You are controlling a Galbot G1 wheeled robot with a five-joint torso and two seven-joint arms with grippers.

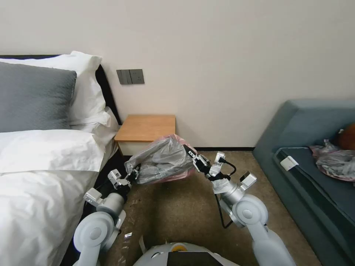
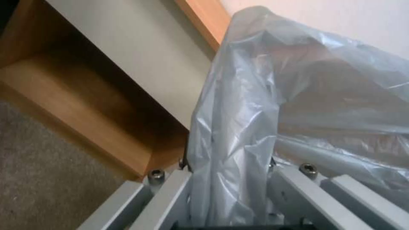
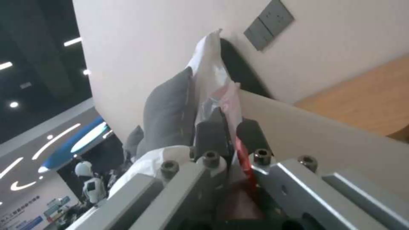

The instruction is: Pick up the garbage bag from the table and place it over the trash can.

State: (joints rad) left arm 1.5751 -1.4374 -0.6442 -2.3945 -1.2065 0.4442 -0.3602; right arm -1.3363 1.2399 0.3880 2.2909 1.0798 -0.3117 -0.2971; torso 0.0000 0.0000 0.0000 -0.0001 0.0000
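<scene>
The garbage bag (image 1: 162, 159) hangs stretched in the air before the front edge of the table (image 1: 146, 127), the left gripper (image 1: 134, 173) clamped on one end, the right gripper (image 1: 190, 152) pinching its pink rim

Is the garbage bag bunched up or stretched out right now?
Stretched out: the garbage bag hangs taut between the left gripper and right gripper, each shut on one end.

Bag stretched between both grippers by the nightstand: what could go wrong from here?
1. The right gripper pinches only a thin strip of the bag's pink rim; it may slip or tear under tension.
2. The left gripper holds bunched film, so the mouth may not open.
3. The bag hangs close to the table and could snag.
</scene>
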